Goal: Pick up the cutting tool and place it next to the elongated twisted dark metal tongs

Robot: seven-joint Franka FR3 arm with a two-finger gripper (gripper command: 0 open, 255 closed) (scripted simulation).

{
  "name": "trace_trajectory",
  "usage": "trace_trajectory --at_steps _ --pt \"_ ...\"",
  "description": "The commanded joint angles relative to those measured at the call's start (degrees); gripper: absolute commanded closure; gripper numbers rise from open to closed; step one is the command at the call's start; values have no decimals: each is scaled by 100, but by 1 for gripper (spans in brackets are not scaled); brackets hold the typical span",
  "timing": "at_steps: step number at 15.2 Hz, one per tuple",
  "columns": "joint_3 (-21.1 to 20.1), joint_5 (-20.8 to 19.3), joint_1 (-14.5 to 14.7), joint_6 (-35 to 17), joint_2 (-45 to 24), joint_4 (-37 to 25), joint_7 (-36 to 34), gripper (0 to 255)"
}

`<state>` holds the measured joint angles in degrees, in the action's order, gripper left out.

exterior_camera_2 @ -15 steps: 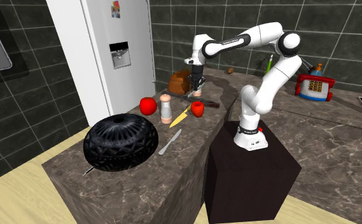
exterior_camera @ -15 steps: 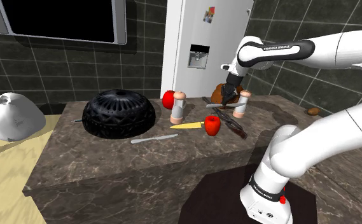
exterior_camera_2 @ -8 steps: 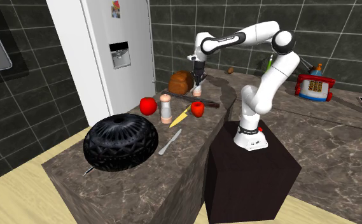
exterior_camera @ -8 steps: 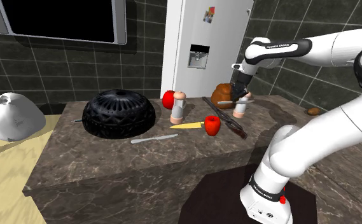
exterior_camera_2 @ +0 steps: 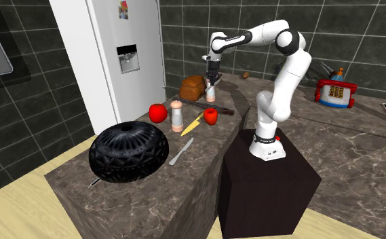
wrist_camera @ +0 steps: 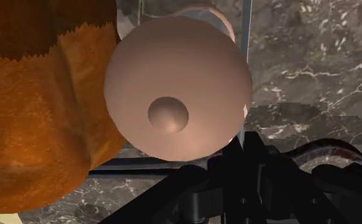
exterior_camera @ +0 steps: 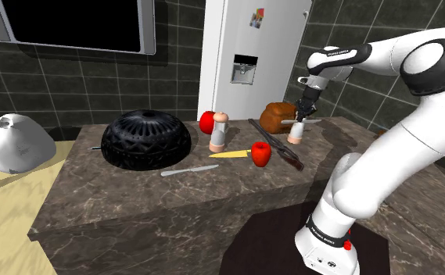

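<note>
- Directly beneath the gripper (wrist_camera: 243,151), a pink-topped shaker (wrist_camera: 176,95) stands beside a bread loaf (wrist_camera: 39,108).
- Its fingers are clamped on a thin grey knife (wrist_camera: 248,38).

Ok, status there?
Gripper shut on thin grey blade. Hovering over pink-topped shaker, bread loaf beside. Tongs on counter, blade not placed.

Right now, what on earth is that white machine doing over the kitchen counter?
The white robot arm has its black jaws shut on a thin grey knife. It holds the knife in the air just over a pale pink round-topped shaker, beside a brown loaf of bread. The long twisted dark tongs, where the knife is meant to go, lie on the dark marble counter, closer to the arm's stand. The knife is not yet set down.
</note>
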<state>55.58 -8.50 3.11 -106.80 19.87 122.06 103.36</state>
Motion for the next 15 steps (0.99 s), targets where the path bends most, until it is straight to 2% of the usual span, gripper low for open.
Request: trace_trajectory --at_steps 1,4,5,6,7,8,10,15 --pt "433 216 149 28 -372 -324 435 255" --pt "1325 904 488 115 -1254 -897 1311 255" --pt "1685 1334 580 180 -1733 -1110 1740 255" --pt "1979 1938 523 307 -2383 -1344 2287 255" --pt "2037 2526 215 490 -3023 -1599 2799 255" --pt "1920 2931 -202 667 -3486 -1859 3156 255" --pt "1414 3260 -1065 892 -3932 -2324 3478 255" --pt "1285 3351 -1126 554 -4009 -2026 3569 255"
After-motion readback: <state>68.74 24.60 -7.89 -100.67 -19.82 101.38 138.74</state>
